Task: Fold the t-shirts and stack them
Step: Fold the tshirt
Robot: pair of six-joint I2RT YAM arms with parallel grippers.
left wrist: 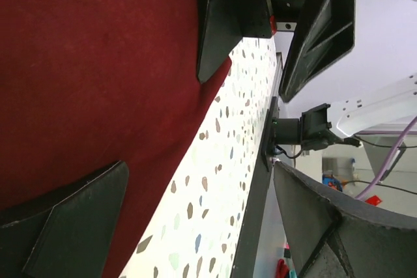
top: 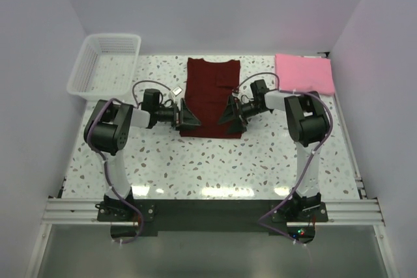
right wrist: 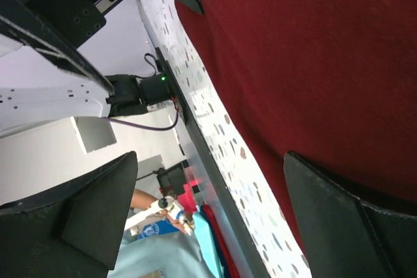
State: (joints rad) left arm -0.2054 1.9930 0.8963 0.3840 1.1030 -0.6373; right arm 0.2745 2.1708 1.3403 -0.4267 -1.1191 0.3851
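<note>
Folding stands part-complete, judged from the layout. The dark red t-shirt (top: 210,96) lies flat between the two grippers, already narrowed to a tall rectangle, with side portions that appear turned in. Its near end sits level with both grippers and its far end reaches beyond them.

The left gripper (top: 185,116) is spread wide at the shirt's left near edge. The right gripper (top: 230,114) is spread wide at the right near edge. Neither pinches cloth in the wrist views. The probable step in hand is taking both near corners for the crosswise fold.

A pink t-shirt (top: 304,73) lies folded beyond and outboard of the right gripper, well apart from it. By this estimate, two steps are outstanding: the crosswise fold, then stacking one shirt on the other.

A white basket (top: 81,69) stands beyond and outboard of the left gripper on the worktop (top: 215,161).
</note>
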